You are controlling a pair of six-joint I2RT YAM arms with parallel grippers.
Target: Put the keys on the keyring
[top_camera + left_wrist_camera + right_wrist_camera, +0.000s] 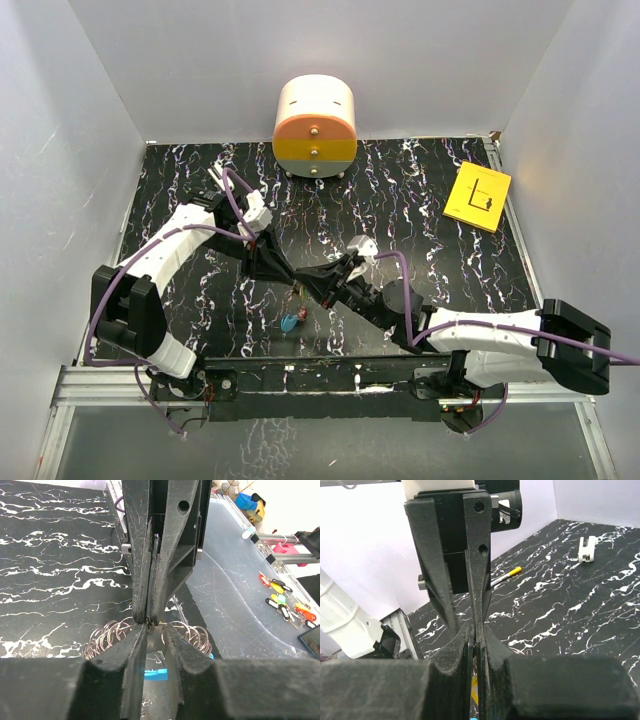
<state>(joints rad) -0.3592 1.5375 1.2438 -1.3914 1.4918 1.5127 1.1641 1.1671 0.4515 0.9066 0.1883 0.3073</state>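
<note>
Blue key [290,322] dangles just under the two claws, over the table [420,200]. Left claw [283,268] is opening at the keyring [107,636] coils. Right claw [318,280] is clenched tip to tip against it, on ring wire or key blade, cannot tell. Step looks like mid-air handover. Next move likely has the left claw back away while the right keeps hold. Fingers hide the joint. Far back: round orange-white box [315,125] and yellow card [478,196], well apart.

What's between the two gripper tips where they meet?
Left wrist view: the left gripper and right gripper tips nearly touch; coiled wire keyrings sit at that meeting, a blue key showing beyond.
</note>
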